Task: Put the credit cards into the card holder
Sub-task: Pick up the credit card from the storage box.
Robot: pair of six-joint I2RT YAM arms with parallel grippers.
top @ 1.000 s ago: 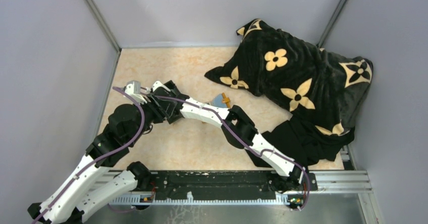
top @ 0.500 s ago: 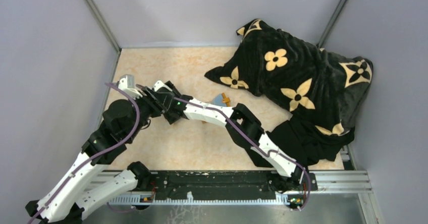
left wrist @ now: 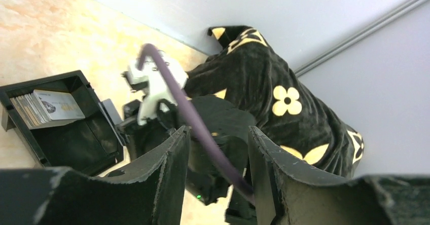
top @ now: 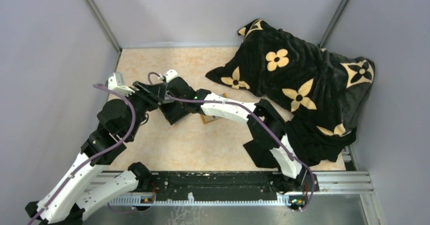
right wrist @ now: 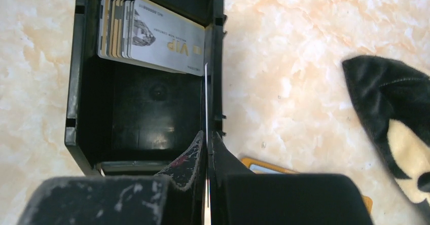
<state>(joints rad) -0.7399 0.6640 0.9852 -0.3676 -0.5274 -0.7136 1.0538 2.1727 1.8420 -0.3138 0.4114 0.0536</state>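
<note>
In the right wrist view my right gripper [right wrist: 207,134] is shut on a thin credit card [right wrist: 206,98] seen edge-on, sticking out along the right wall of the black box [right wrist: 81,83]. A stack of credit cards [right wrist: 152,37] leans at the box's far end. The orange-tan card holder [right wrist: 263,165] lies on the table just right of the fingers, a pale card showing in it, and peeks out under the right arm [top: 208,118]. My left gripper [left wrist: 218,129] is open with nothing held, hovering left of the box [left wrist: 30,139] and facing the right arm.
A black blanket with tan flowers [top: 299,83] is heaped at the far right, with a corner [right wrist: 395,113] near the holder. The right arm's purple cable [left wrist: 192,113] crosses in front of the left fingers. Grey walls close off the left, back and right.
The right jaws have closed on a card and the right arm has risen. The left arm has drawn back to the left.
</note>
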